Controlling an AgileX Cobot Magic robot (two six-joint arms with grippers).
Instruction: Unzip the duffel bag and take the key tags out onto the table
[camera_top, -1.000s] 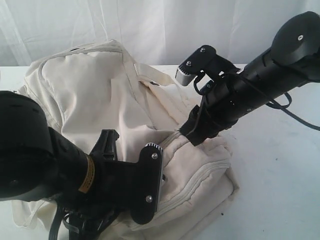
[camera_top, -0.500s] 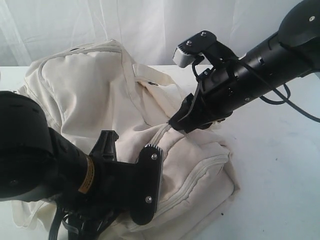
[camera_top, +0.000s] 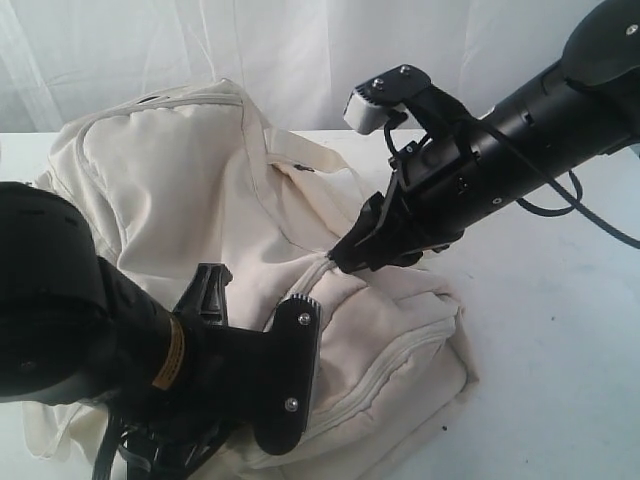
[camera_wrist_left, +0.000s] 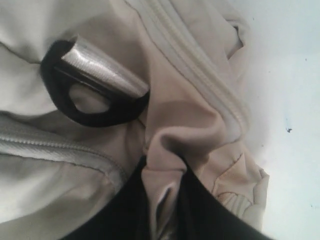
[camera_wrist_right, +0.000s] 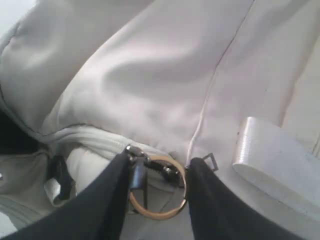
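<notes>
Both tools are gripping the duffel bag (camera_top: 180, 190), which is lying slumped on the bench (camera_top: 560, 340).

Your right arm is slanting down from the upper right to the bag's middle; the right tool (camera_wrist_right: 160, 167) is closing narrowly on the brass zip pull ring (camera_wrist_right: 157, 210), beside a white strap (camera_wrist_right: 280, 160); your left arm is crowding the near left corner, and the left tool (camera_wrist_left: 162, 167) is pinching a fold of cream fabric below a black D-ring (camera_wrist_left: 95, 92); bare bench is lying open just past the bag's right edge; you cannot see inside the bag.
</notes>
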